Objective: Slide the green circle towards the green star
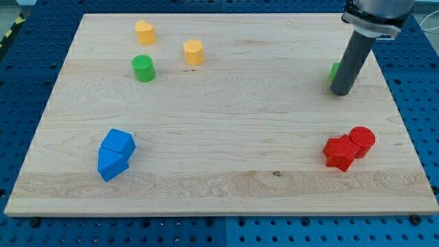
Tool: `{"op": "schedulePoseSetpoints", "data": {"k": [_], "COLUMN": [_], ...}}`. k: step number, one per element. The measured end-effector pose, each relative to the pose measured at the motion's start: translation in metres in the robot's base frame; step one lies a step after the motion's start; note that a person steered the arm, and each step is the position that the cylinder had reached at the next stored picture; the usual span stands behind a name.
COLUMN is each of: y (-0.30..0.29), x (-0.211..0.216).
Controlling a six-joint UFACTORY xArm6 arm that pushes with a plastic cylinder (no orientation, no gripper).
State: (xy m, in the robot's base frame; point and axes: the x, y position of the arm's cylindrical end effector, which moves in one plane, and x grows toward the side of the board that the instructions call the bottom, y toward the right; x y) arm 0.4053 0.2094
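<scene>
Nearest the camera, found two blue blocks (115, 152) touching each other at the view's bottom left of the worktop (226, 185). Placed the green circle (143, 68) at the view's upper left, upright and free of contact, with one yellow block (194, 52) near it toward the view's upper right and a second yellow block (145, 32) closer to the view's top. Made out the green star (334, 71) far off at the view's right, well apart from the circle. Found my tip (341, 92) set down just beside that star, on its lower side, so at the wrong end for the job. Saw no claw on the rod (351, 62), hence nothing open, closed or gripping. Judged the step in hand to be getting round behind the circle. Reckoned it best to cross the bare wood below the circle's line, come in on its left flank, then push level toward the view's right through its centre, slowly, to prevent a sideways slip off the tip. Thought the nearer yellow block a clipping risk early in the push, and the star liable to a nudge on departure. Could see only a sliver of the star behind the rod, so took its shape from the task. Could not settle contact between tip and star. Lost the arm's upper part past the view's top edge. Left the shapes of the two red blocks (350, 147), pressed together at the lower right, only half resolved.
</scene>
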Motion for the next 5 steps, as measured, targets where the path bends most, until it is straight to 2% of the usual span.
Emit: {"op": "schedulePoseSetpoints", "data": {"k": [1,2,5], "y": [-0.011,-0.055,-0.243], "x": [0.002,0.02,0.042]}}
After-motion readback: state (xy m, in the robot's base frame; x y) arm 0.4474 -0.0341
